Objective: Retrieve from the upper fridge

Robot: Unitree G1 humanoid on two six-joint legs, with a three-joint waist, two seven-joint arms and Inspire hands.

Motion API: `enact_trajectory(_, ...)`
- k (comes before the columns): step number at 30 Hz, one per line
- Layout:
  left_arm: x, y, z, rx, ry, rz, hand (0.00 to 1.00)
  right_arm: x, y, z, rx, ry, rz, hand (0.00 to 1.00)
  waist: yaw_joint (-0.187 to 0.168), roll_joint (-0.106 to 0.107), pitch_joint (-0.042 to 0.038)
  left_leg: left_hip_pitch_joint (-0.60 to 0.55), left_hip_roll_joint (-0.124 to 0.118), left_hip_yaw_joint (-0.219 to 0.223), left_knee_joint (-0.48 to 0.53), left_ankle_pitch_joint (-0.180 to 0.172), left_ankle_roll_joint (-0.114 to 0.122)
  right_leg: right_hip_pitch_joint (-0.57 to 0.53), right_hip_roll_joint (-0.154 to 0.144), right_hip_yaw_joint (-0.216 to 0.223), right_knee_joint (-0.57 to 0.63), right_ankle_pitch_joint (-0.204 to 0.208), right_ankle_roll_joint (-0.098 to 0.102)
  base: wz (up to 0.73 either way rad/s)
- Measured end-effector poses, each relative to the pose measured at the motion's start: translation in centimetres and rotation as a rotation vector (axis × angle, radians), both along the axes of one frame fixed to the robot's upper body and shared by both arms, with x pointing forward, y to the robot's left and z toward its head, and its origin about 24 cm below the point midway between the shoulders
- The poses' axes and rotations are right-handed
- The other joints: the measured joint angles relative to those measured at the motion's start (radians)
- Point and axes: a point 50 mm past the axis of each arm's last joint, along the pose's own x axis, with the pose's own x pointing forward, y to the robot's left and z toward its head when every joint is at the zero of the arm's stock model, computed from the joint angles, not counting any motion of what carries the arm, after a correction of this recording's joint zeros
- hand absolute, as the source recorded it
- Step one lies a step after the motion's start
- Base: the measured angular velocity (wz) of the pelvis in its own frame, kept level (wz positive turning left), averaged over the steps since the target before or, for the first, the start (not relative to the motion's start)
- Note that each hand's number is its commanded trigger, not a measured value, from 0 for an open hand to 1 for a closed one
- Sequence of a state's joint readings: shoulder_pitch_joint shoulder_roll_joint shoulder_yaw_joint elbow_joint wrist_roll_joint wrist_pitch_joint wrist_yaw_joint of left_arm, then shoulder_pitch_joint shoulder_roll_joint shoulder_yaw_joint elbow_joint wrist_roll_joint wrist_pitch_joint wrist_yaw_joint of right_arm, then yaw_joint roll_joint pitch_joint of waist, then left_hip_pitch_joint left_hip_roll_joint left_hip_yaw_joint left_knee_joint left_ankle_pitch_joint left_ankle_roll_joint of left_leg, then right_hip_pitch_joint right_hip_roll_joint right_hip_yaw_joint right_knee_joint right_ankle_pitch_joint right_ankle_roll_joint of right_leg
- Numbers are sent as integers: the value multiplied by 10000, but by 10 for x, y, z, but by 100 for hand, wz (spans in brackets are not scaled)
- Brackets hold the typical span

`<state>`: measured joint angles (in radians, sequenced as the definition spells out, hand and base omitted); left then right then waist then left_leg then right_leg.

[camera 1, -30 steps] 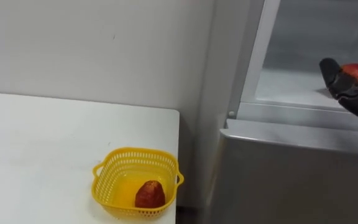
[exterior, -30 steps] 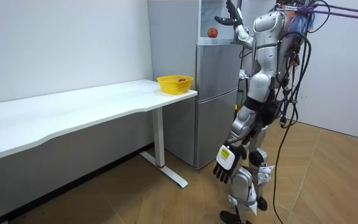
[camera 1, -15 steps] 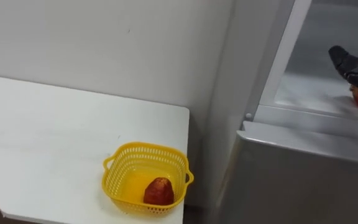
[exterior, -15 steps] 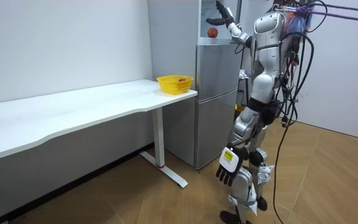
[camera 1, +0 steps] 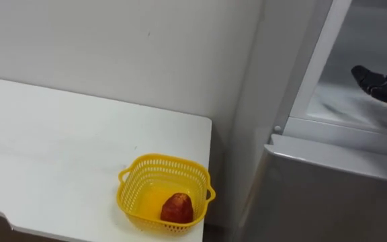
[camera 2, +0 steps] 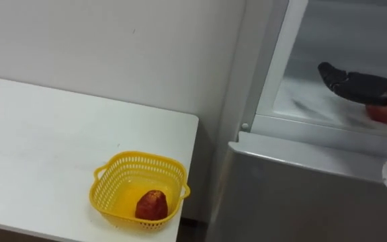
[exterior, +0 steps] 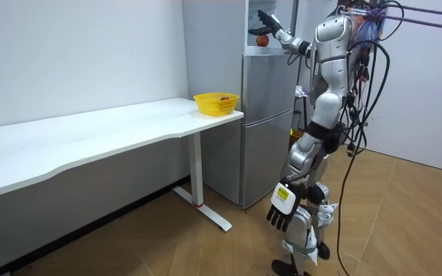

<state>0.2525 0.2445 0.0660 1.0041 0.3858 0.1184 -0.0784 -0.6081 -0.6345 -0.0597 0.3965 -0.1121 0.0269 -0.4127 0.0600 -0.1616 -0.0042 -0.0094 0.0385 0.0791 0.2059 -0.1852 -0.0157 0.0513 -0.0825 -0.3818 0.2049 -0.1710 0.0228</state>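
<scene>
Two red fruits: one fruit (camera 1: 177, 207) in the yellow basket (camera 1: 133, 185) hard by the worktop (camera 1: 46, 148) corner edge, the apple (camera 2: 385, 111) on the upper fridge shelf (camera 2: 308, 101) near its front lip. Right hand (camera 2: 355, 87) stretched over the apple, fingers (camera 2: 331, 72) straight, clasping nothing. Left hand (exterior: 280, 208) slack beside thigh, bare floor (exterior: 167, 245) around.

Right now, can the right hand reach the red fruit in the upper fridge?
Probably yes: the right hand is inside the open upper fridge, stretched out just above the red fruit, and nothing stands between them.
</scene>
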Motion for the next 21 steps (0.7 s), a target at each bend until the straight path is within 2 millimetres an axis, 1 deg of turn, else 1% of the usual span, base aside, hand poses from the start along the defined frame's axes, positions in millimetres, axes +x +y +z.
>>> enact_trajectory(2,0,1,1,55,34,11,0,1,-2,-5,35,269,-47,0,-2,-42,-6,14,0,-1,10,0,0,4,-3,-32,1,0,0,0)
enact_trajectory(7,0,2,1,62,60,4,0,3,-12,-20,311,1141,-311,0,20,-137,17,-1,2,-3,68,0,0,4,-7,-59,1,0,0,0)
enact_trajectory(9,-1,2,1,77,122,30,0,4,-15,-24,398,1370,-363,0,3,-147,10,-5,3,-2,73,0,0,4,-8,-74,1,0,0,0)
enact_trajectory(14,-1,3,1,-2,168,26,0,4,-15,-27,446,1740,-277,0,-25,-85,36,-56,9,5,153,-3,-2,-13,-6,-87,2,0,-1,0)
enact_trajectory(17,-2,3,1,-1,195,37,0,5,-15,-27,430,1824,-191,0,-29,-40,9,-56,9,9,171,-3,-2,-12,-7,-86,6,2,-3,0)
enact_trajectory(19,-2,4,1,25,225,86,0,4,-17,-29,434,1935,-239,0,-32,-5,-37,-50,8,5,179,-3,-2,-6,-9,-82,7,3,-4,0)
enact_trajectory(21,-2,5,2,69,202,158,0,4,-21,-31,445,2125,-315,0,-8,16,-61,-27,8,3,181,-3,-2,9,-10,-80,14,2,-4,0)
